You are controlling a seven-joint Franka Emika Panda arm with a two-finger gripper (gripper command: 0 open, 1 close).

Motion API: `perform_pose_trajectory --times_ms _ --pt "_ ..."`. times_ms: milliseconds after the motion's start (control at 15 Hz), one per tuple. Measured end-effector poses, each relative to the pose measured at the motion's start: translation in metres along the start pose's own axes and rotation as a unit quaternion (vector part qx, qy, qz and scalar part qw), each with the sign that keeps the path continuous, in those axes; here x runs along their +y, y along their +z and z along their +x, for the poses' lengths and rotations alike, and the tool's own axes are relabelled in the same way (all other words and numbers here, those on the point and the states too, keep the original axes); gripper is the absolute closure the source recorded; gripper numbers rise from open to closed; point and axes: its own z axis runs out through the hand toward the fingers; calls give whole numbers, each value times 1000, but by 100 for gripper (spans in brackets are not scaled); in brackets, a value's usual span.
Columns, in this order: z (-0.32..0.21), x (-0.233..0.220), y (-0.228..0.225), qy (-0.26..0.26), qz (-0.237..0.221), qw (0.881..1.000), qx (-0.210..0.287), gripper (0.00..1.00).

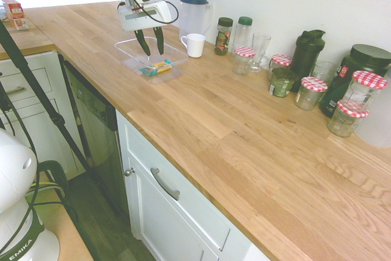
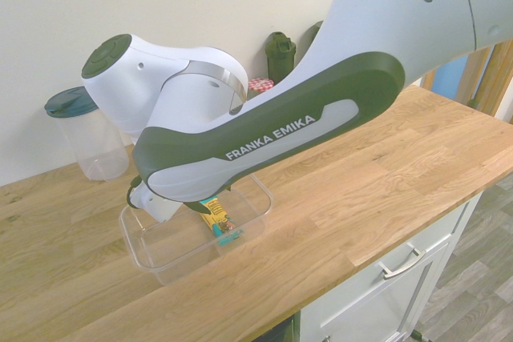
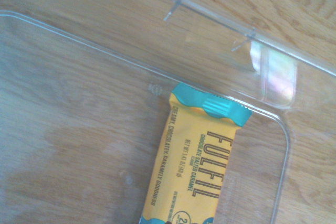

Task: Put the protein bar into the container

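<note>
Bar (image 1: 160,67) is seen inside the clear container (image 1: 125,49), lying on its base nr one end; 1 bar, 1 container, the latter set on the wooden surface (image 1: 244,126). Gripper (image 1: 154,54) is held over the container, pointed down, jaws apart w/ nothing clamped between.

White mug (image 1: 194,45) is placed just beside the container, on the wall side; pitcher w/ blue lid (image 1: 194,15) is set behind it. Further along the wall, 5 glass jars w/ red-checked lids (image 1: 311,93) are counted, 2 of them stacked. Among these are seen 1 dark-lidded jar (image 1: 223,36), 1 green-capped bottle (image 1: 242,36), 1 small dark jar (image 1: 282,82), 1 dark shaker (image 1: 308,58) & 1 big dark tub (image 1: 353,77). Orange-and-white packaging (image 1: 16,14) is seen at the far end.

In the 2nd ext. view the jaws are mostly hidden by the arm (image 2: 264,134), as is most of the jar row; only 1 checked lid is made out there, nr the shaker. Mug isn't seen in that view. Cabinet drawer handle (image 2: 403,264) is shown below the surface.

Bar's print is legible only in the wrist view: "FULFIL", choc. salted caramel, yellow wrapper, teal ends. There its one teal end is seen close by the container's wall.
</note>
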Motion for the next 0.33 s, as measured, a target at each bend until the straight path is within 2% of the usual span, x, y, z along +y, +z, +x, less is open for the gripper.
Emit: perform_pose_trajectory --times_ms 200,333 --pt "1 2 -11 3 8 1000 2 0" --pt "2 8 -34 7 22 1000 10 0"
